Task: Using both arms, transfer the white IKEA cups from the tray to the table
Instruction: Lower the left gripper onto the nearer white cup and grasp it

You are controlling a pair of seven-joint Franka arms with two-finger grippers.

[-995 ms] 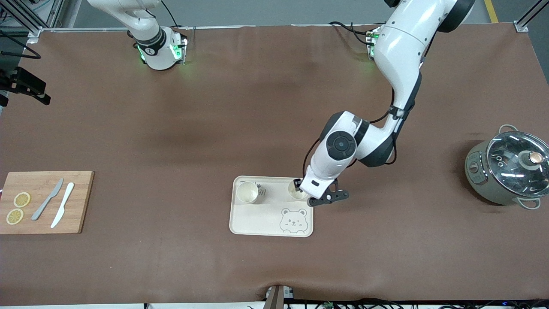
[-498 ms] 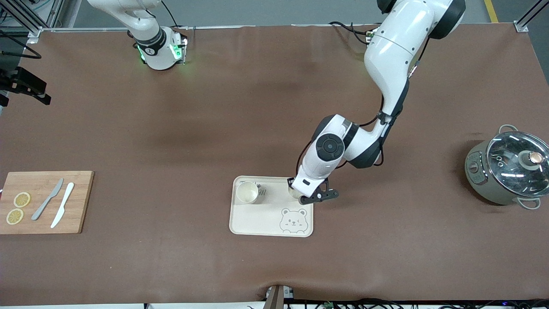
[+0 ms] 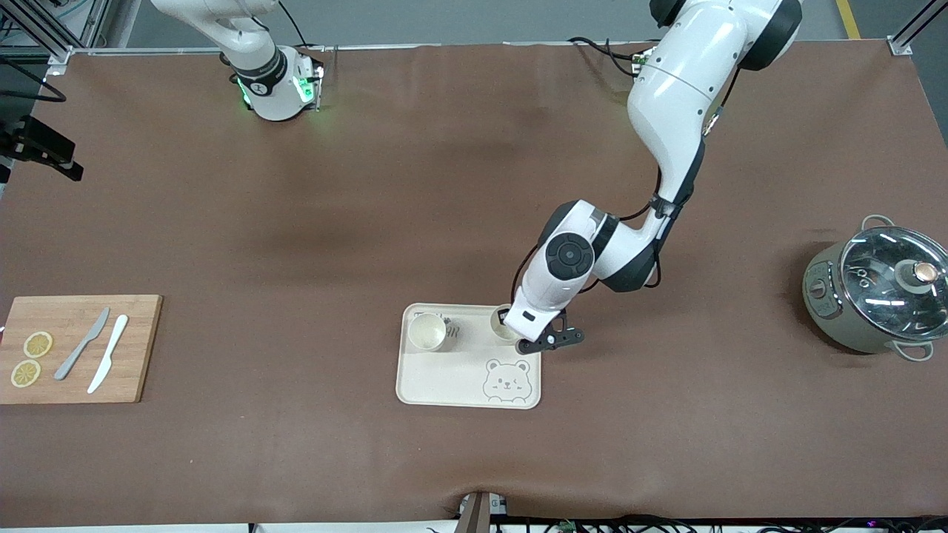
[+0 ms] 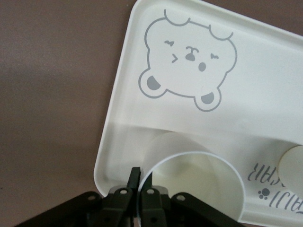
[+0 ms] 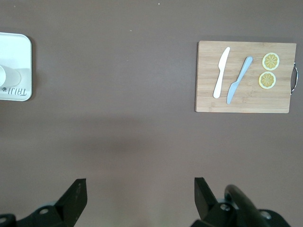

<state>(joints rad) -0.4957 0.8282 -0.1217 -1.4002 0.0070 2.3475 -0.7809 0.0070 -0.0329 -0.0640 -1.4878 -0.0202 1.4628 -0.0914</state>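
- Since a second ago, the left gripper (image 3: 511, 331) has slid along the tray (image 3: 452, 385) toward the right arm's end and pinched shut on the wall of one white cup (image 4: 191, 184), which stands on the tray at its edge toward the left arm's end.
- Gripping the rim this way lets it lift the cup straight out.
- Second white cup (image 3: 428, 332) stands on the same tray, toward the right arm's end, untouched.
- Right gripper (image 5: 139, 198) waits high over bare table (image 3: 296, 244), jaws wide, presumably for that cup.
- Cutting board (image 3: 74, 348) and pot (image 3: 874, 289) sit well apart, out of the way.
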